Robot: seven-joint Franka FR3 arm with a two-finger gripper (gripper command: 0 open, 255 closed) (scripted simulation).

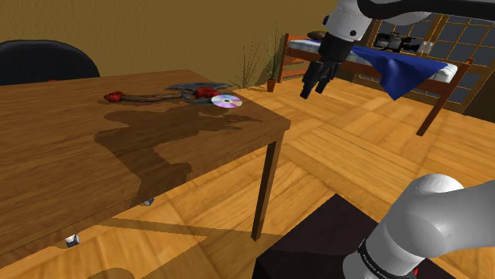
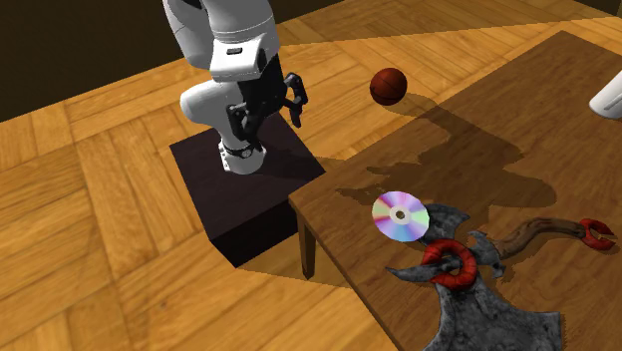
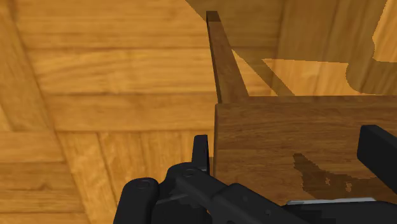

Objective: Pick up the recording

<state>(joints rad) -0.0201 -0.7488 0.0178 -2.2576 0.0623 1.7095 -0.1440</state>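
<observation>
Recording: iridescent disc (image 1: 226,101), flat on the tabletop (image 1: 95,166) near the corner by the stand, just beside a grey bladed tool (image 1: 184,92). Gripper (image 1: 316,82): fingers apart, empty, raised outside that corner. Step: approach; the next move likely calls for travel over the disc, then descent.

- Arm (image 2: 231,35): glossy white shells, rounded and thick, shading to pale grey on their undersides.
- Joints: dark seams between the white shells.
- Ring (image 1: 379,263): a black band around the nearest link in the shoulder view, with a line of small white lettering too small to read.
- Wrist (image 1: 343,30): a light grey collar with dark patches where it meets the hand.
- Gripper (image 1: 313,89): all black, with a boxy, ribbed body.
- Fingers (image 3: 201,153): two flat, square-ended black bars.
- Base (image 2: 239,155): a white foot with a dark collar, set on the stand (image 2: 261,204), a plain dark box.
</observation>
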